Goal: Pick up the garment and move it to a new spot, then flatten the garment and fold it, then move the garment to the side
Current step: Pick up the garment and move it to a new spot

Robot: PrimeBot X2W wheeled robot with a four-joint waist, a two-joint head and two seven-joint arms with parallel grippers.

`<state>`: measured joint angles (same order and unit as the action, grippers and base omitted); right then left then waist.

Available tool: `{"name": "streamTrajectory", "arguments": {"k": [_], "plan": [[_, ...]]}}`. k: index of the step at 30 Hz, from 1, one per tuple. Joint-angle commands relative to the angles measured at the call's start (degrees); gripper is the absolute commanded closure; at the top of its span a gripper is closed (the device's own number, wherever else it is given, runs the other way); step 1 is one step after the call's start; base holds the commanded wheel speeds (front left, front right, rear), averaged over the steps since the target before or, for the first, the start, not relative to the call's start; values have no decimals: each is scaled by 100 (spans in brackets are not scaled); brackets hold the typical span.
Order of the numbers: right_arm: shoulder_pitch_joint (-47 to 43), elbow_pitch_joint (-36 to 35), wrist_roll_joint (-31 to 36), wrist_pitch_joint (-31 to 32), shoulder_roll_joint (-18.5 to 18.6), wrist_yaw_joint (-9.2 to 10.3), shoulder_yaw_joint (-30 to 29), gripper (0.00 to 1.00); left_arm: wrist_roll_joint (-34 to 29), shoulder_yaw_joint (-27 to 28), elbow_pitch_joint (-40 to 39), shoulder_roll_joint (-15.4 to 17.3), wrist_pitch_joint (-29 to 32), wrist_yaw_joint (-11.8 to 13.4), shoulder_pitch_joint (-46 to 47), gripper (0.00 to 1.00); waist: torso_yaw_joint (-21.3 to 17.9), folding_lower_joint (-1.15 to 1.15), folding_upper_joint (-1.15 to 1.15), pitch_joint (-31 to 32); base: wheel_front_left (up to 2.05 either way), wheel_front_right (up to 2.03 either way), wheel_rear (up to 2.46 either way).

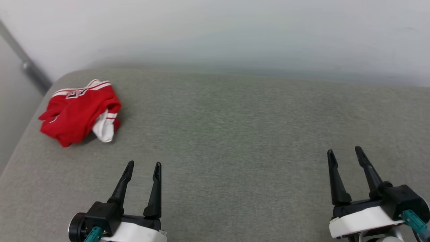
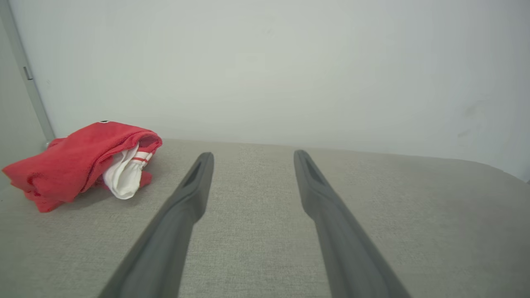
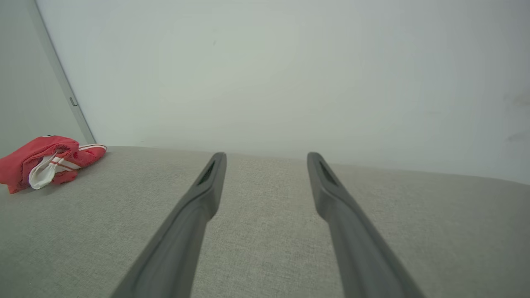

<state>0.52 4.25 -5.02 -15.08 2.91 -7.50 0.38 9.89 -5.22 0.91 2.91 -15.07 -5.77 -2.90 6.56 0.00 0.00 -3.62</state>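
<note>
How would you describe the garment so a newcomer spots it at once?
Start at the grey cushioned surface below the pale wall. Near its far left corner lies the garment, a crumpled heap with a white striped sleeve poking out. Its bright red sets it apart.

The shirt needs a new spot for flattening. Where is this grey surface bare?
Bare: the whole grey cushion right of the garment, up to the wall, including the wide stretch between the left gripper and right gripper. Crowded: only the far-left corner, where the garment lies crumpled.

Garment (image 1: 79, 112) upper left: red w/ white sleeve, red-white striped trim. Surface (image 1: 235, 134) is grey-green fabric, wall (image 1: 215, 30) pale. Gripper fingers (image 1: 155, 188) black.
</note>
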Motion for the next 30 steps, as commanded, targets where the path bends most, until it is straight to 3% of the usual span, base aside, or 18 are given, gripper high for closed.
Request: {"name": "streamTrajectory", "arguments": {"k": [1, 17, 30], "plan": [[-64, 10, -36, -14, -5, 2, 78, 0, 0, 57, -29, -2, -16, 28, 37, 0, 351, 0, 0, 5, 0, 0, 0], [-98, 73, -169, -14, -4, 2, 411, 0, -134, 185, -150, -3, -16, 44, -209, 0, 1596, 0, 0, 145, 0, 0, 0], [-135, 104, -272, -14, -4, 2, 520, 0, -241, 209, -184, -3, -16, 9, -310, 0, 2038, 0, 0, 213, 0, 0, 0]]}}
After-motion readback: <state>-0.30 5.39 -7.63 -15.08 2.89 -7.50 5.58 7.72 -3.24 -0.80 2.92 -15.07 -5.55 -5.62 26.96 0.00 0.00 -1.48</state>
